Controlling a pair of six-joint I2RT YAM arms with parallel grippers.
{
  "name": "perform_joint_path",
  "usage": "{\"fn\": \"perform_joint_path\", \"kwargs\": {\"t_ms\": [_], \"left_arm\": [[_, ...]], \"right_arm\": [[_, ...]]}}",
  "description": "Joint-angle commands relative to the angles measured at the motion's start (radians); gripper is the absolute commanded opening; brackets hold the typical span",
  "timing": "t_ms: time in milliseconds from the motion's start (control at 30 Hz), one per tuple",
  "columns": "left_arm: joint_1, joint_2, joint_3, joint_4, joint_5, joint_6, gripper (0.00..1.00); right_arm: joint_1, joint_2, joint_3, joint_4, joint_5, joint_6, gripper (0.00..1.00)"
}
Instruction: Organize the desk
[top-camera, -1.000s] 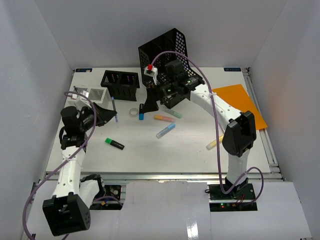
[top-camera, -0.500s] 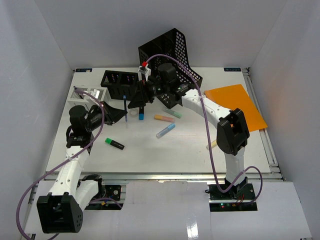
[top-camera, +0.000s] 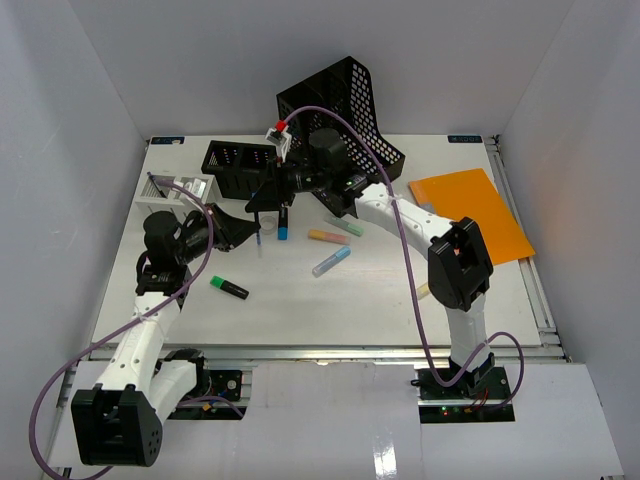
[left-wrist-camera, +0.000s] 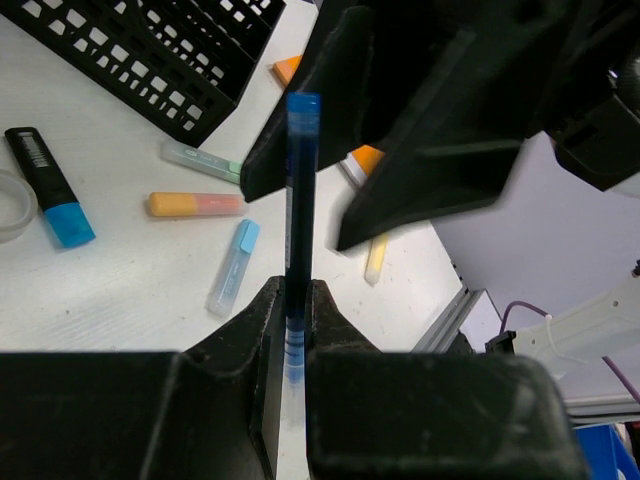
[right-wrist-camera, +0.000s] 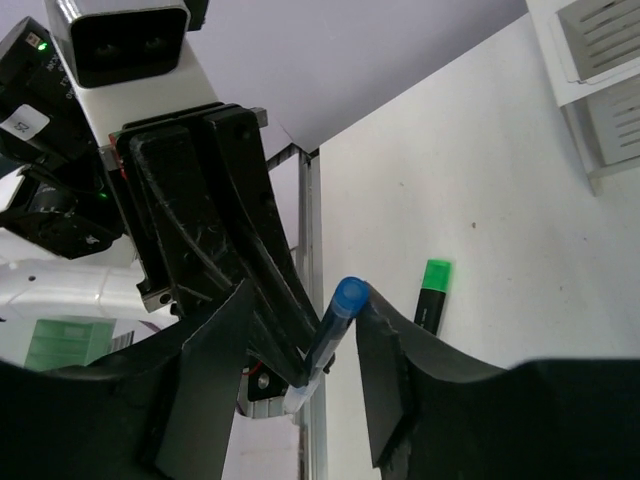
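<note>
Left gripper (left-wrist-camera: 289, 325) pinched a blue pen (left-wrist-camera: 300, 200) upright above the desk (top-camera: 300, 310). Right gripper (right-wrist-camera: 300, 305) stood part open astride its cap, not clamping. Highlighters (top-camera: 329, 237) lay scattered below, a mesh bin (top-camera: 238, 168) just behind.

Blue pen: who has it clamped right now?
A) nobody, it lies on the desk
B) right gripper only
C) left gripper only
C. The left gripper is shut on the pen, holding it upright. The right gripper only straddles the pen's top, with a gap showing beside it.
</note>
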Motion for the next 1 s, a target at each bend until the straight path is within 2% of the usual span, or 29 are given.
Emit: {"fn": "perform_joint_path", "kwargs": {"t_ms": [0,100,167,233,267,333,400,433,500,600,767,900,967], "left_arm": [[-0.004,-0.002,-0.008,0.026,-0.015,0.007,0.0],[-0.004,0.005,-0.012,0.026,-0.021,0.012,0.0],[-0.004,0.008,-0.009,0.025,-0.025,0.011,0.0],[-0.004,0.009,-0.005,0.022,-0.035,0.013,0.0],[-0.004,0.009,-0.001,0.015,-0.04,0.014,0.06],[-0.004,0.002,0.009,0.0,-0.06,0.022,0.3],[-0.004,-0.015,0.032,-0.044,-0.077,0.066,0.72],[-0.004,-0.016,0.034,-0.066,-0.089,0.085,0.83],[-0.004,-0.045,0.056,-0.111,-0.148,0.131,0.96],[-0.004,-0.118,0.094,-0.197,-0.242,0.199,0.98],[-0.004,-0.255,0.14,-0.305,-0.518,0.287,0.98],[-0.004,-0.385,0.156,-0.319,-0.676,0.309,0.98],[-0.004,-0.407,0.171,-0.329,-0.764,0.304,0.98]], "right_arm": [[0.0,0.003,-0.014,0.14,-0.045,0.015,0.31],[0.0,0.003,-0.043,0.211,-0.076,0.039,0.16],[0.0,0.002,-0.052,0.241,-0.088,0.043,0.09],[0.0,0.003,-0.055,0.245,-0.097,0.036,0.08],[-0.001,0.003,-0.052,0.245,-0.101,0.029,0.08],[-0.001,0.004,-0.046,0.245,-0.108,0.006,0.08],[-0.001,0.007,-0.033,0.239,-0.114,-0.016,0.08],[-0.001,0.008,-0.026,0.239,-0.114,-0.032,0.08],[-0.002,0.013,0.004,0.188,-0.106,-0.093,0.08],[-0.003,0.047,0.084,0.086,-0.083,-0.216,0.08],[-0.003,0.187,0.337,-0.063,-0.022,-0.37,0.08],[0.016,0.31,0.523,-0.022,0.053,-0.391,0.08],[0.041,0.364,0.574,0.082,0.093,-0.389,0.08]]}}
